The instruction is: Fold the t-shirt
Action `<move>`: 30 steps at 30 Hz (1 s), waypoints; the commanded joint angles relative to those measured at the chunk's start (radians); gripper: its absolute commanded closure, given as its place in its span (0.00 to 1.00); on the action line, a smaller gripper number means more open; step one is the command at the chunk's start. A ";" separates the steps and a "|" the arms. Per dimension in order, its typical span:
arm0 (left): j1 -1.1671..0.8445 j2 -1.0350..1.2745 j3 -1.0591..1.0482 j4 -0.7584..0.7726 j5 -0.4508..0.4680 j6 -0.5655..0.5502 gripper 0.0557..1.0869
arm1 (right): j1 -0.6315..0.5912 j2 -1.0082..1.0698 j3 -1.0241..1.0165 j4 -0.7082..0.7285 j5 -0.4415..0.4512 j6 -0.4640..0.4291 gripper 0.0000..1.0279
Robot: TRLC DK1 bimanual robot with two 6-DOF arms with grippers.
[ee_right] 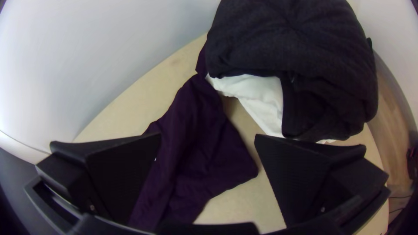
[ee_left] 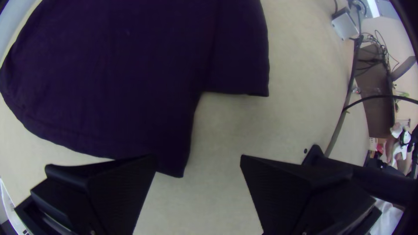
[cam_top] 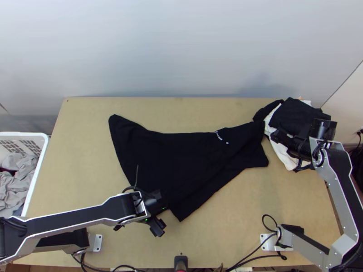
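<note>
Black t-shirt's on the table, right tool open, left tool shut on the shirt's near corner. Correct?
Not the left tool: the left wrist view shows it open, fingers wide apart with no cloth clamped between them. The rest holds: the black t-shirt is on the table, and the right tool is open.

Bare worktop (cam_top: 236,208) between t-shirt (cam_top: 168,158) and right arm's base (cam_top: 267,242): passable low. Far right corner obstructed by clothes pile (cam_top: 295,115), touching t-shirt's end. Wall (cam_top: 181,45) behind far edge.
</note>
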 commanded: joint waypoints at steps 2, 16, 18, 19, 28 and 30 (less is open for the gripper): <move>0.032 0.050 -0.055 0.087 -0.014 -0.003 0.11 | -0.002 0.013 0.001 0.001 -0.001 -0.010 0.04; 0.131 0.019 -0.168 0.227 -0.146 0.043 0.96 | -0.002 0.072 0.012 -0.008 -0.003 -0.015 0.04; 0.162 -0.023 -0.157 0.227 -0.151 0.060 0.96 | 0.000 0.089 0.014 -0.014 -0.005 -0.015 0.05; 0.182 -0.039 -0.145 0.224 -0.151 0.062 0.96 | 0.000 0.097 0.012 -0.014 -0.012 -0.015 0.05; 0.394 -0.095 0.047 0.139 -0.152 0.092 0.96 | 0.009 0.177 -0.042 -0.034 -0.071 -0.027 0.05; 0.426 -0.099 0.077 0.130 -0.154 0.097 0.96 | 0.010 0.189 -0.068 -0.029 -0.074 -0.044 0.05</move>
